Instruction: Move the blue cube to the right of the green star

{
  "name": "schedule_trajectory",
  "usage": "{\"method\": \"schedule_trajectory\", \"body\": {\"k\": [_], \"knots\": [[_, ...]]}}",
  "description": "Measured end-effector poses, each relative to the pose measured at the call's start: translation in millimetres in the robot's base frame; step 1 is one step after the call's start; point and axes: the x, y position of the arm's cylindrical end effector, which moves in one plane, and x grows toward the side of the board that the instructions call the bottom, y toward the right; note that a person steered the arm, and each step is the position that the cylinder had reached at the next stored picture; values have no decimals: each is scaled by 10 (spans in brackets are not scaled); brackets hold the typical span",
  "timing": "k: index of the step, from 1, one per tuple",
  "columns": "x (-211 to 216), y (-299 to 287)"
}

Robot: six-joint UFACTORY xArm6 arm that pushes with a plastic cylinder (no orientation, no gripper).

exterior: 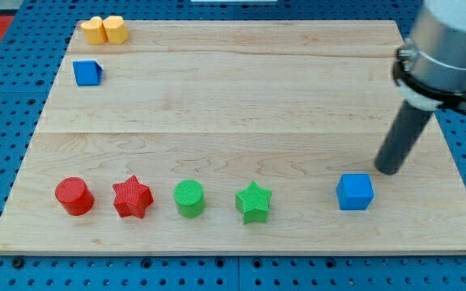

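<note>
A blue cube point(355, 192) sits on the wooden board near the view's bottom right. A green star point(254, 202) lies to its left in the bottom row, about two blocks' width of gap between them. My tip point(387, 170) is just up and right of this blue cube, close to its top right corner; I cannot tell if they touch. A second blue cube point(86, 73) sits far off at the view's upper left.
The bottom row also holds a red cylinder point(74, 196), a red star point(132, 197) and a green cylinder point(190, 199), left of the green star. Two yellow blocks point(104, 30) sit together at the top left corner. The board's right edge point(459, 162) runs close to my tip.
</note>
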Motion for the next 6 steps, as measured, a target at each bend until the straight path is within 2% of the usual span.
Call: {"method": "schedule_trajectory", "body": {"k": [1, 2, 3, 4, 5, 6], "knots": [[285, -24], [401, -468], [337, -703], [67, -720], [3, -872], [116, -944]]}}
